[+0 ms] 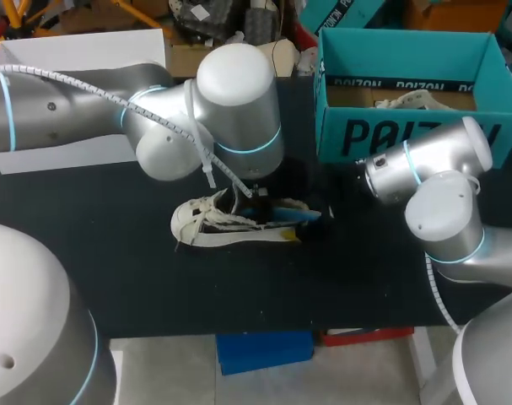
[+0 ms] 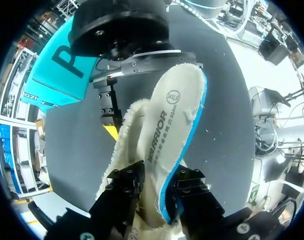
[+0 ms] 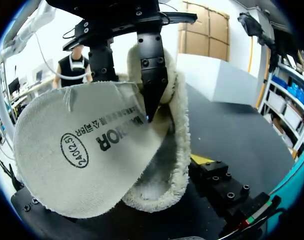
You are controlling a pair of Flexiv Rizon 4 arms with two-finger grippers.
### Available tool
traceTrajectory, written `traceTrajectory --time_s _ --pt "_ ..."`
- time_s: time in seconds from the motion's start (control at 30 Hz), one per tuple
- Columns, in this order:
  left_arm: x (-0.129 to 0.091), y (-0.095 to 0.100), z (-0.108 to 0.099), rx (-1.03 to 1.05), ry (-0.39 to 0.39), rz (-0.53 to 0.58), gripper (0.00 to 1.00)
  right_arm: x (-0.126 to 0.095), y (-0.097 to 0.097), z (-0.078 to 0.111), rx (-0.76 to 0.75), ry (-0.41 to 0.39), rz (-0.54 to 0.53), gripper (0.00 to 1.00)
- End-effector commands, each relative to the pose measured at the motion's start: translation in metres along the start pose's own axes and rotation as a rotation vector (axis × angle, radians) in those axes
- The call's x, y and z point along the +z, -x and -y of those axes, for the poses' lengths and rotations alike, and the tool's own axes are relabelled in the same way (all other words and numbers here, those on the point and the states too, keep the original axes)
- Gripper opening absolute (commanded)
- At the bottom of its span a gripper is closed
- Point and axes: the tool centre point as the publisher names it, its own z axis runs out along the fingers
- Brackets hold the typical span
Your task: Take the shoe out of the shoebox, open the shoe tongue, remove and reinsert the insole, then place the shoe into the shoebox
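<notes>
The shoe (image 1: pixel 218 226) stands on its sole in the middle of the black tabletop (image 1: pixel 112 278), toe toward the left and heel toward the right arm's side. Its insole (image 2: pixel 167 130) has dark print on the cream top face: a line of block lettering along its length, and an oval stamp with figures near the free end. The teal shoebox (image 1: pixel 407 135) stands at the far right of the tabletop, with big black lettering on its near wall and smaller lettering along an inner wall.

The left arm (image 1: pixel 112 110) comes in from the side and bends down over the shoe, its wrist above the opening. The left gripper (image 2: pixel 158 176) has its fingers (image 2: pixel 126 187) clamped on the insole, one on the printed face and the other behind it. The insole stands partly out of the shoe, with its free end raised and curved.

The right arm (image 1: pixel 433 194) sits low in front of the shoebox, wrist pointed at the heel. The right gripper (image 1: pixel 321 221) is at the heel — whether it grips anything cannot be told.

The shoe is cream-white with pale laces, a white sole and a frayed, fleecy edge round the opening. The insole is cream on top and bright blue underneath.
</notes>
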Motion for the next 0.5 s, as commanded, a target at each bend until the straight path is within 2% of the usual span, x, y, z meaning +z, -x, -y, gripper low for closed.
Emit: traceTrajectory --time_s 0.03,0.37,0.43,0.5 --pt "0.004 0.000 0.005 0.020 -0.020 -0.007 0.28 0.001 0.001 0.001 0.001 -0.001 0.001 0.00" --pt "0.002 -0.002 0.029 0.082 -0.073 -0.014 0.27 0.001 0.001 0.001 0.001 -0.001 0.001 0.00" --pt "0.000 -0.004 0.033 0.100 -0.087 -0.017 0.21 0.001 0.001 0.001 0.001 -0.001 0.001 0.00" --pt "-0.003 -0.005 0.033 0.106 -0.088 -0.014 0.08 0.001 0.001 0.001 0.001 -0.001 0.001 0.00"
